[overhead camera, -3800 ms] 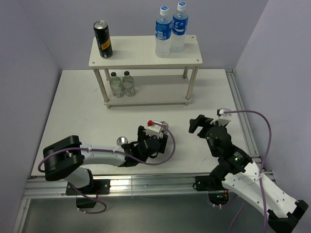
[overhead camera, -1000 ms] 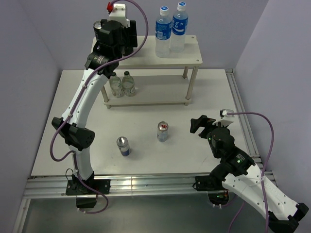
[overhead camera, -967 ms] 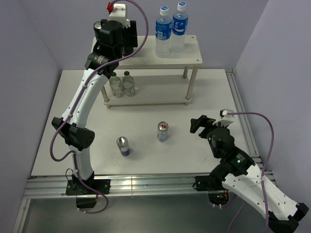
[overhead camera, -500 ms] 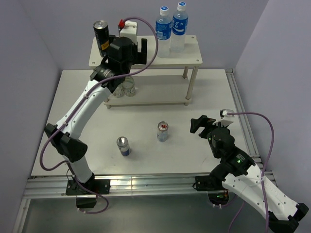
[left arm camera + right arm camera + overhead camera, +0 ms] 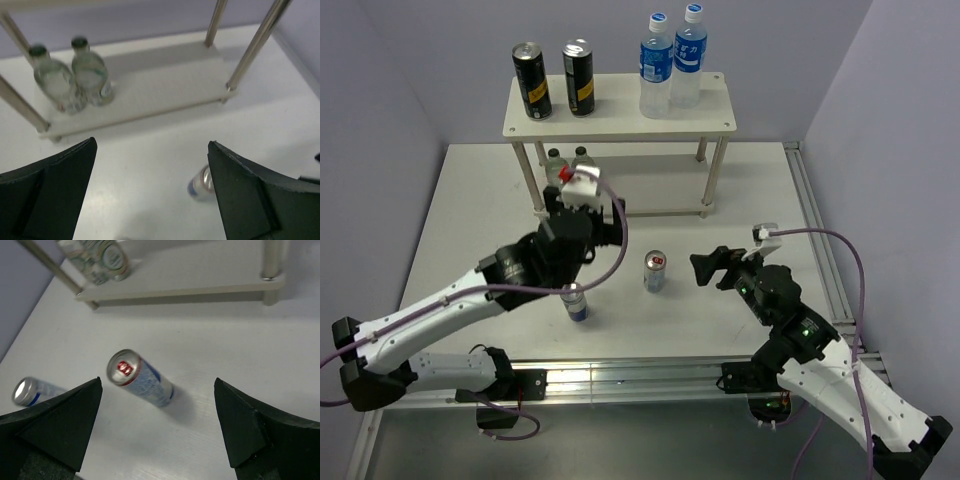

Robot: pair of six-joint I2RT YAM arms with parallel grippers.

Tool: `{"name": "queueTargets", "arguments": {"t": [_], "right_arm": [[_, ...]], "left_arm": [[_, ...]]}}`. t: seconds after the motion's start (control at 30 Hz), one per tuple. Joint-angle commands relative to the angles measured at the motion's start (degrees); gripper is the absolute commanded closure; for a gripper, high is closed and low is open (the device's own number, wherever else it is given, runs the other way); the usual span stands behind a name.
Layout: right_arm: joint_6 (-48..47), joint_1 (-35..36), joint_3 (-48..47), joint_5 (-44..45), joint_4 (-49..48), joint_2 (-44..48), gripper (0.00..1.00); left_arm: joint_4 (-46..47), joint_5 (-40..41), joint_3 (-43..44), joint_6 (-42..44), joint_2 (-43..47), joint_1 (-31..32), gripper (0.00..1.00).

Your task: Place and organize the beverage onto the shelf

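Note:
The shelf [image 5: 620,118] holds two black cans [image 5: 532,80] [image 5: 578,77] and two blue-capped water bottles [image 5: 656,65] [image 5: 689,55] on its top board. Both short silver cans stand on the table: a red-topped can [image 5: 655,270] [image 5: 140,379] and a blue-marked can [image 5: 574,300] [image 5: 30,390], the latter partly hidden under my left arm. My left gripper [image 5: 585,205] [image 5: 151,142] hangs open and empty over the table before the shelf's lower board [image 5: 160,85], a silver can [image 5: 201,182] beside its right finger. My right gripper [image 5: 715,268] [image 5: 157,382] is open, just right of the red-topped can.
Two small clear bottles [image 5: 568,160] [image 5: 72,80] stand at the left end of the lower board [image 5: 200,290], next to a thin post [image 5: 20,105]. The table's metal rail [image 5: 820,250] runs along the right edge.
My left gripper opened and left the second black can on the top board, then swung down and back over the table. My right gripper edged left toward the red-topped can.

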State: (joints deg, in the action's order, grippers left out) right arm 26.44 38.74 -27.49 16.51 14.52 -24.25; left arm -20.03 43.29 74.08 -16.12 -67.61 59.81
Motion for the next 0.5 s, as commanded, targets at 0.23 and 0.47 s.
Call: {"name": "queueTargets", "arguments": {"t": [0.23, 0.47], "right_arm": [[3.43, 17.85, -0.47, 4.57, -7.05, -16.35, 0.0], [7.58, 19.0, 1.38, 6.33, -12.06, -23.2, 0.0]], "left_arm": [[-13.44, 13.66, -22.39, -35.36, 9.08, 17.87, 0.01], [-25.66, 17.36, -26.26, -57.33, 7.41, 27.02, 0.01]]}}
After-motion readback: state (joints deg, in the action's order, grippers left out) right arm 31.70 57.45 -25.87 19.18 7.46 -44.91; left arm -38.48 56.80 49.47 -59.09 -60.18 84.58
